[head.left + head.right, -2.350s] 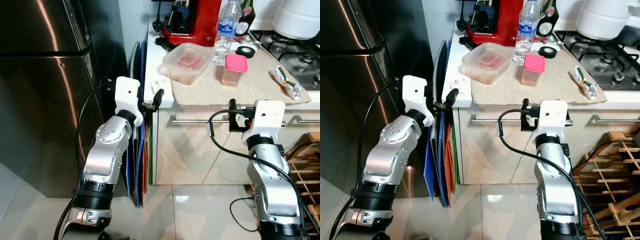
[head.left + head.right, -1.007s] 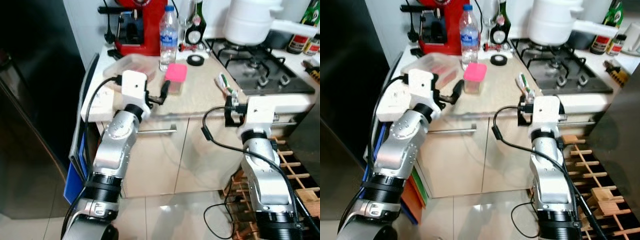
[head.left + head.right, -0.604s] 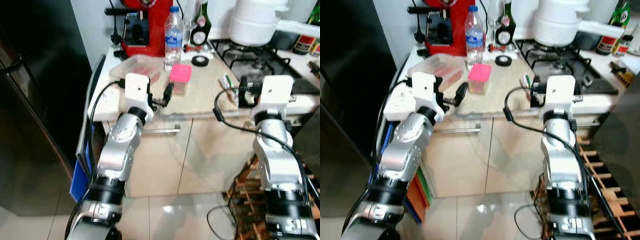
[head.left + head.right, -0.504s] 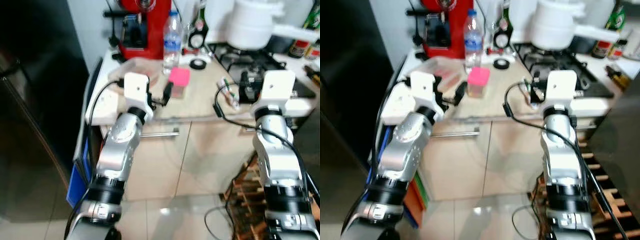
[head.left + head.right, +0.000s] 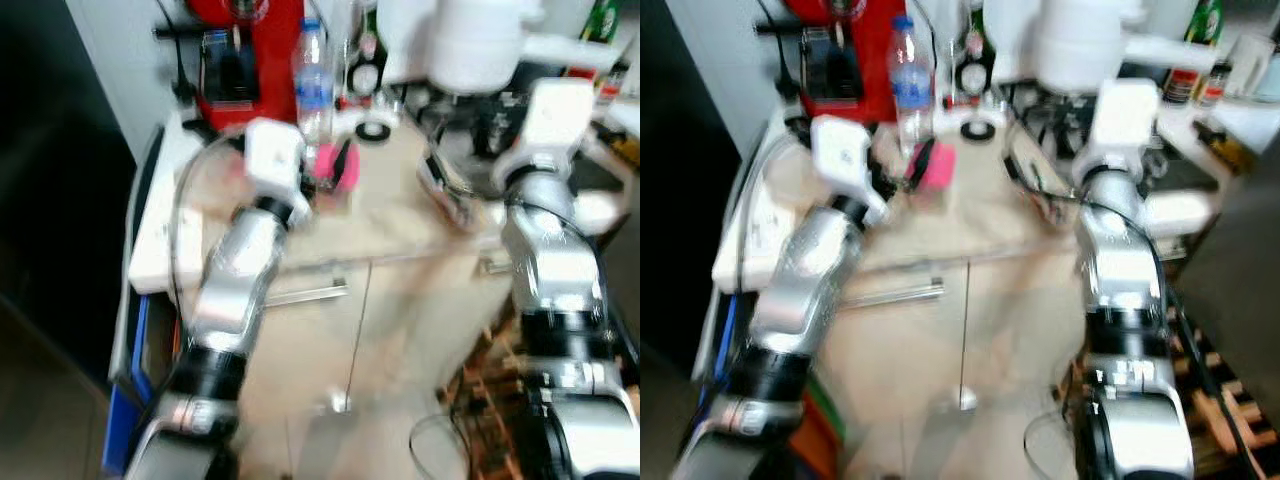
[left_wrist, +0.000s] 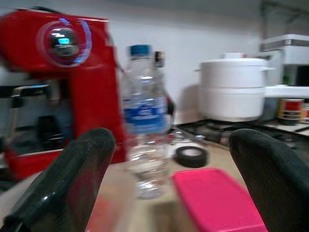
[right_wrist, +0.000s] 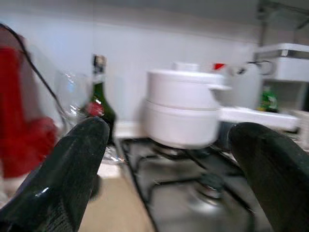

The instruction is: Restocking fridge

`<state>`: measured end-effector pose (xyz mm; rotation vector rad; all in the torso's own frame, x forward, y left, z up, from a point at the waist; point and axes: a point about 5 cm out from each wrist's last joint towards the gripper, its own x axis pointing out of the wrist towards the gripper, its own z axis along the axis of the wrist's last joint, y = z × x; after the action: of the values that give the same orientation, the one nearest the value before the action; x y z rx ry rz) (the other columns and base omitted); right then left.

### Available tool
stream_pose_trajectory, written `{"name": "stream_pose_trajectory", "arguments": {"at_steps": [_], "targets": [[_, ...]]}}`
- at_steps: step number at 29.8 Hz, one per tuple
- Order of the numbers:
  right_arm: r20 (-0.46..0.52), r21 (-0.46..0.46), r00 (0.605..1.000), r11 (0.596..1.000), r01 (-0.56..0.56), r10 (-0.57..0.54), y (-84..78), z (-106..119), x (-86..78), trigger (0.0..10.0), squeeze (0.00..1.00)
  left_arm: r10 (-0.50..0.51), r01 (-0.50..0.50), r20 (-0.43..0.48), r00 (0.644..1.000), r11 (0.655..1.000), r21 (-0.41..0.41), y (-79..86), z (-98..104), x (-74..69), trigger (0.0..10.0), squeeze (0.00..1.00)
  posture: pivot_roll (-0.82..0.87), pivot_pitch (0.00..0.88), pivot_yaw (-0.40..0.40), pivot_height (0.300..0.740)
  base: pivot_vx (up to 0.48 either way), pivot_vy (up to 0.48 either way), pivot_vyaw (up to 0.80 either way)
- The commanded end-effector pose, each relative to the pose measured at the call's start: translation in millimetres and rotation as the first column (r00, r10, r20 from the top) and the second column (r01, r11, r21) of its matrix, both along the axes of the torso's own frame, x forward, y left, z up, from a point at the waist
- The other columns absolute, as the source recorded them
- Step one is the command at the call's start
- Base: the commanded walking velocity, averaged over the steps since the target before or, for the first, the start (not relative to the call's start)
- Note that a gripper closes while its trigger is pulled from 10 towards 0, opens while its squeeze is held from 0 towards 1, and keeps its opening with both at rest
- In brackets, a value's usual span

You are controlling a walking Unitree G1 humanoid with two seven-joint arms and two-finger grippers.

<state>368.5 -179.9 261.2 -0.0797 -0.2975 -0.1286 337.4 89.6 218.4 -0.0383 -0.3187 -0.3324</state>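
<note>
Over the worktop (image 5: 400, 215), the left pincer (image 6: 164, 183) hangs spread just short of the pink-lidded container (image 6: 217, 200), a water bottle (image 6: 145, 140) at its 11 o'clock, while the right pincer (image 7: 169, 179) gapes toward the white pot (image 7: 183, 113).

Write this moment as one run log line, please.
left hand: open, near pink-lidded container | right hand: open, facing white pot | nothing held
</note>
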Motion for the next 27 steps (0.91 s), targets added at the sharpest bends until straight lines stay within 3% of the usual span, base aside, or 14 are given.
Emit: {"name": "stream_pose_trajectory", "arguments": {"at_steps": [1,3,5,8,12,15,20,22,27], "targets": [[-0.03,0.052,0.999,0.998,0.03,-0.029,-12.0,9,5.8,10.0,0.0,-0.024,0.025,0.025,0.999,1.0,-0.018,-7.6,9,-2.8,10.0,0.0,0.08,0.0,0.026,0.74,0.0,0.0,0.0],[-0.05,0.074,0.998,0.996,0.041,-0.037,-15.2,13,10.2,10.0,0.0,-0.025,0.026,0.023,0.999,0.999,-0.019,-7.7,9,-2.9,10.0,0.0,0.08,0.0,0.029,0.74,0.0,0.0,0.0],[-0.136,0.093,0.988,0.993,0.079,-0.066,-24.2,14,23.2,10.0,0.0,-0.028,0.028,-0.002,1.0,0.999,-0.024,-7.6,7,-2.1,10.0,0.0,0.08,0.0,0.03,0.74,0.0,0.0,0.0],[-0.231,0.061,0.967,0.991,0.12,-0.103,-33.1,0,33.1,10.0,0.0,-0.036,0.038,-0.102,0.994,0.999,0.022,-7.1,-8,1.2,10.0,0.0,0.1,0.0,0.027,0.74,0.0,0.0,0.0],[-0.279,0.063,0.954,0.989,0.133,-0.111,-36.0,-11,34.8,10.0,0.0,-0.044,0.049,-0.157,0.987,0.998,0.031,-0.8,-20,-0.2,10.0,0.0,0.1,0.0,0.025,0.74,0.0,0.0,0.0],[-0.364,0.103,0.927,0.986,0.134,-0.088,-36.4,-32,35.6,10.0,0.0,-0.045,0.055,-0.219,0.975,0.998,0.042,10.5,-36,-8.8,10.0,0.0,0.12,0.005,0.03,0.74,0.0,0.0,0.0],[-0.473,0.147,0.878,0.974,0.169,-0.081,-41.9,-56,36.7,10.0,0.0,-0.142,0.157,-0.284,0.948,0.987,0.032,8.3,-41,-21.7,10.0,0.0,0.13,0.011,0.036,0.74,0.0,0.0,0.0],[-0.501,0.127,0.86,0.976,0.177,-0.091,-46.7,-64,36.0,10.0,0.0,-0.186,0.204,-0.285,0.94,0.978,0.034,18.1,-44,-31.4,10.0,0.0,0.14,0.013,0.035,0.74,0.0,0.0,0.0],[-0.537,0.13,0.839,0.975,0.178,-0.082,-48.8,-73,35.1,10.0,0.0,-0.164,0.19,-0.255,0.953,0.979,0.079,42.8,-55,-51.4,10.0,0.0,0.15,0.015,0.032,0.74,0.0,0.0,0.0]]}}
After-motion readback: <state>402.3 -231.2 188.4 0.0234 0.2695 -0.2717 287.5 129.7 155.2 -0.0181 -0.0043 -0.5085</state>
